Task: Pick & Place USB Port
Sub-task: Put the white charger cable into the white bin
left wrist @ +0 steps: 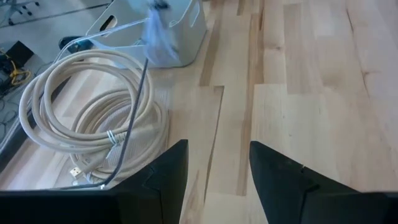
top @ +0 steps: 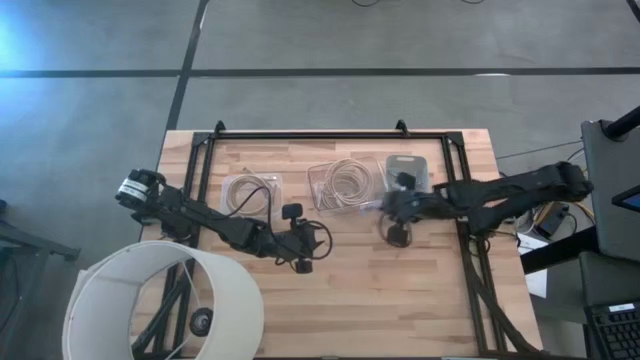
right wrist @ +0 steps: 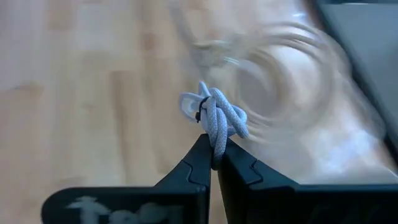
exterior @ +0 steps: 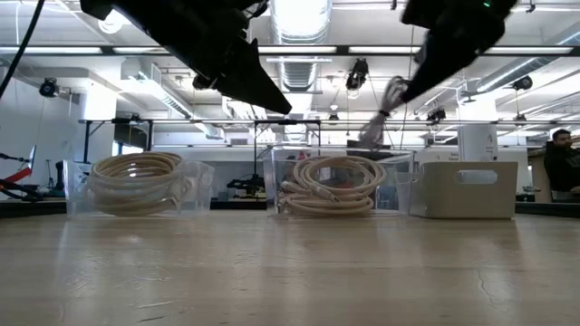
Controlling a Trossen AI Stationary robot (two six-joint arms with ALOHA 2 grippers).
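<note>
Right gripper [right wrist: 214, 163] up in the air, fingers pinched together on a small bundled white cable [right wrist: 216, 116], knotted and tied, held clear of the light wooden tabletop [top: 400, 290]. From above, that gripper [top: 392, 205] sits just beside the middle clear plastic bin [top: 345, 184], between it and the white open-top box [top: 408, 170] at the right end of the row. From table height, the bundle [exterior: 385, 104] hangs above the middle bin's far right corner, touching nothing below. The middle bin holds a coil of cream cable [exterior: 331, 184]; a second clear bin [top: 251, 193] to its left holds another coil. Left gripper [left wrist: 214, 177] hovers over bare tabletop nearer the front edge, fingers apart, nothing between them, the middle bin's coil ahead of it. A person [exterior: 564, 163] sits far off in the room beyond the table.
</note>
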